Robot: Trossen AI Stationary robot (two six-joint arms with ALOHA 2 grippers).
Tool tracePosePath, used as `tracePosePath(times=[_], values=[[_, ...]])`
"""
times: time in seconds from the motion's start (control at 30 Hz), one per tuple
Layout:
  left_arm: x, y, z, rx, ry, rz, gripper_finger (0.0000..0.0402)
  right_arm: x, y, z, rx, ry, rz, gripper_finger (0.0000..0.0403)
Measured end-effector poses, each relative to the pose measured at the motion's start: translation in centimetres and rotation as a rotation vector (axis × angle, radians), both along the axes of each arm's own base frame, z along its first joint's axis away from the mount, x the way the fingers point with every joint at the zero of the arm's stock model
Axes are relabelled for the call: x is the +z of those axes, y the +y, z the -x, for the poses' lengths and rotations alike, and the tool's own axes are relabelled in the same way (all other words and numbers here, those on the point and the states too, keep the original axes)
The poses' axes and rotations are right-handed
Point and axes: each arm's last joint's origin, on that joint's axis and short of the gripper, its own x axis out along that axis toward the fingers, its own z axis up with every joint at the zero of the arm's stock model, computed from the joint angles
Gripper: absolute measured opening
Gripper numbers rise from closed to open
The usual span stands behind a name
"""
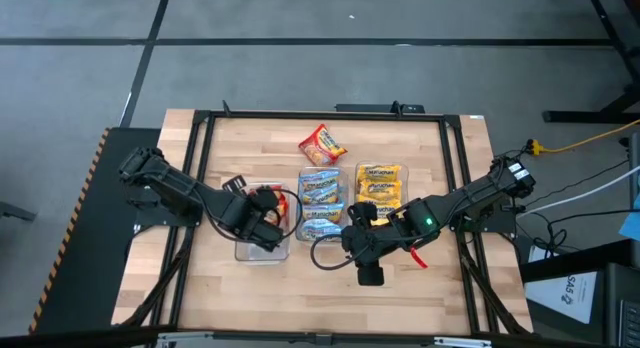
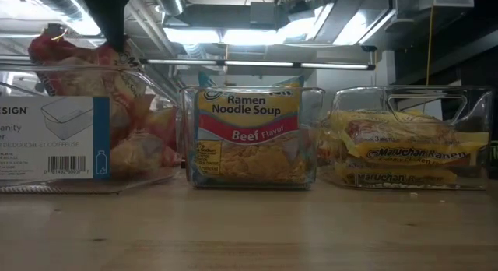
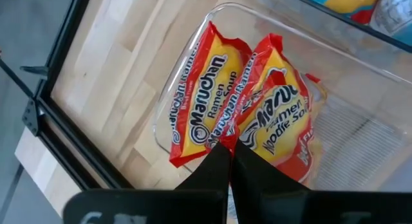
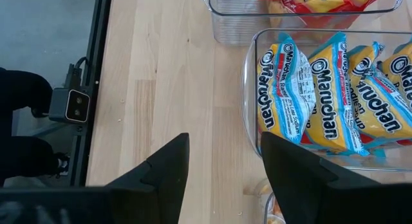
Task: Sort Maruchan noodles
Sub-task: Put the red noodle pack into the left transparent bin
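Three clear bins stand side by side. The left bin (image 1: 250, 250) holds red Maruchan packets (image 3: 199, 102), the middle bin (image 4: 250, 76) blue ones (image 4: 322, 95), and the right bin (image 2: 467, 100) yellow ones (image 1: 378, 186). One loose orange-red packet (image 1: 322, 145) lies flat on the table beyond the bins. My left gripper (image 3: 228, 156) is above the left bin, shut on a red packet. My right gripper (image 4: 225, 166) hovers open over bare wood near the front of the middle and right bins, holding nothing. My left gripper pinches a red packet by its crinkled edge (image 3: 225, 139), at the spot where two red packets meet. The fingers slant down over the left bin from above. The packets lean on the bin's floor and wall. Whether one packet or both are caught, I cannot tell.
A black metal frame (image 1: 190, 188) runs around the wooden table top. A small camera (image 4: 77, 105) sits on the near rail. Bare wood (image 1: 300, 288) lies in front of the bins. The left bin carries a white and blue label (image 2: 54, 139).
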Motion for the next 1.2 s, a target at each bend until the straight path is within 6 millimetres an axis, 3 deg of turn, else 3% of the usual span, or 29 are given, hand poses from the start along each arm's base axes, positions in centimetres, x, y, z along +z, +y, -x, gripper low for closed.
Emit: tracePosePath(times=[0.17,0.57,0.7,0.87,1.07,1.2], values=[[0.0,0.0,0.0,0.0,-0.002,0.0,0.0004,0.0,0.0,0.0,0.0,0.0,0.0,0.0198],[0.1,0.6,-0.3,0.009,-0.035,-0.06,0.0078,0.0,0.0,0.0,0.0,0.0,0.0,0.0198],[-0.1,0.7,-0.3,0.04,0.02,0.055,0.0083,0.0,0.0,0.0,0.0,0.0,0.0,0.0198],[-1.9,0.8,0.3,0.07,0.107,0.098,0.0084,0.0,0.0,0.0,0.0,-0.001,0.0,0.0198],[-5.5,0.7,1.0,0.122,0.164,0.16,0.0084,0.0,0.0,0.0,0.0,-0.001,0.001,0.0198],[-6.0,0.5,1.4,0.135,0.176,0.13,0.0084,0.0,0.0,0.0,0.0,0.0,0.001,0.0198]])
